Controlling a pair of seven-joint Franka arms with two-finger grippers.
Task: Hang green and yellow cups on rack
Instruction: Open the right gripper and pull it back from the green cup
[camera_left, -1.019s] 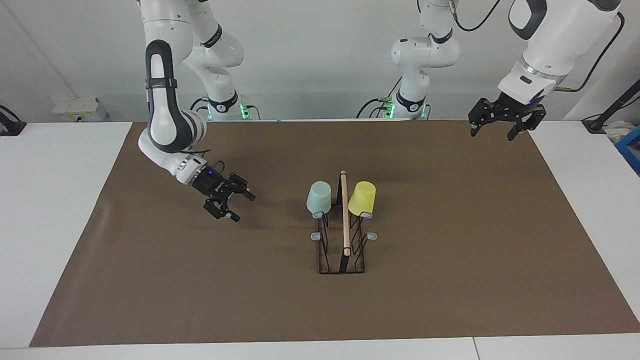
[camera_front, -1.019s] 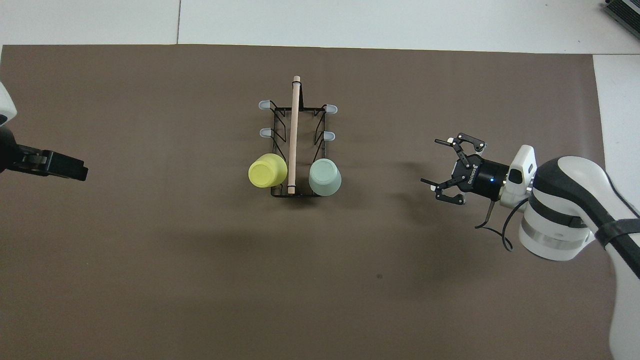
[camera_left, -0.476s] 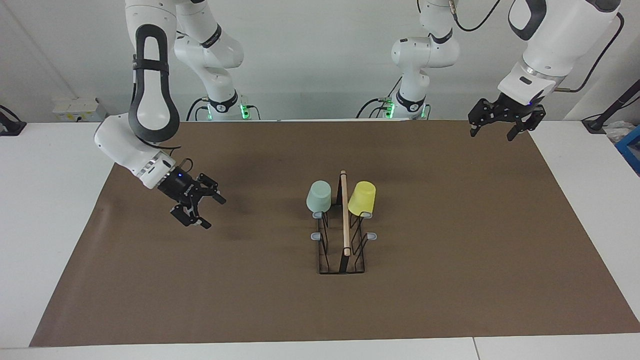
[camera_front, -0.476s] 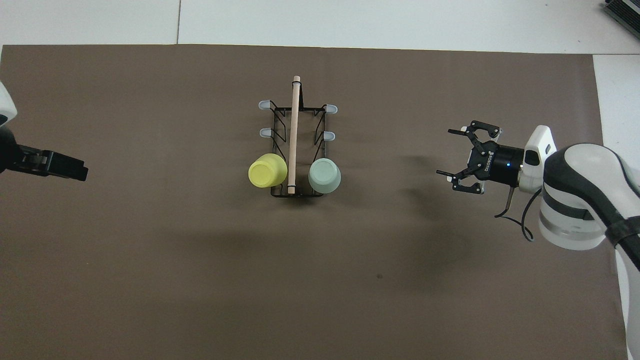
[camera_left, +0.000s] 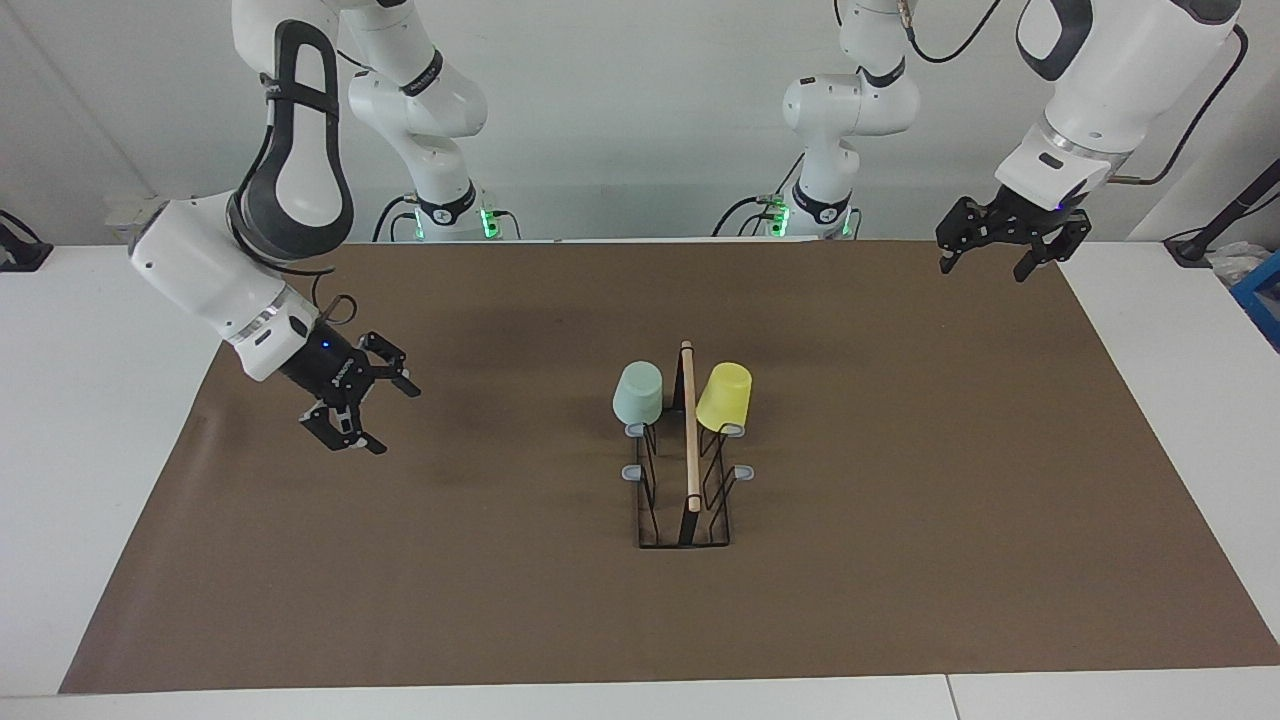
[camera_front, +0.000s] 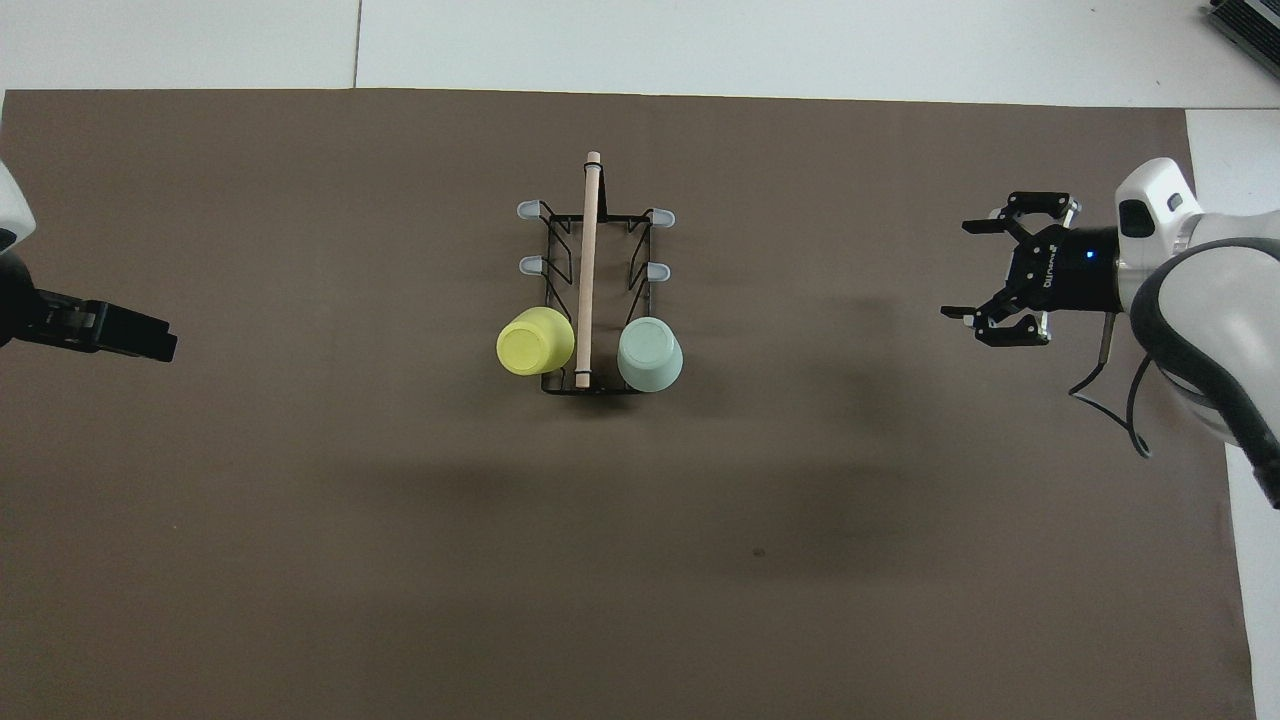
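The black wire rack (camera_left: 690, 450) with its wooden rod stands at the middle of the brown mat; it also shows in the overhead view (camera_front: 588, 250). The mint green cup (camera_left: 638, 392) (camera_front: 650, 353) and the yellow cup (camera_left: 724, 395) (camera_front: 535, 341) hang upside down on the two prongs nearest the robots, one on each side of the rod. My right gripper (camera_left: 388, 418) (camera_front: 957, 270) is open and empty, in the air over the mat toward the right arm's end, well apart from the rack. My left gripper (camera_left: 983, 268) (camera_front: 150, 343) is open and empty and waits over the mat's edge at the left arm's end.
The brown mat (camera_left: 900, 450) covers most of the white table (camera_left: 100, 400). Several grey-tipped prongs (camera_front: 528, 210) farther from the robots carry nothing. A small white box (camera_left: 158, 217) sits at the table's edge near the right arm's base.
My right gripper has drawn away from the rack toward the right arm's end of the table, staying open. The cups, the rack and the left arm have not moved.
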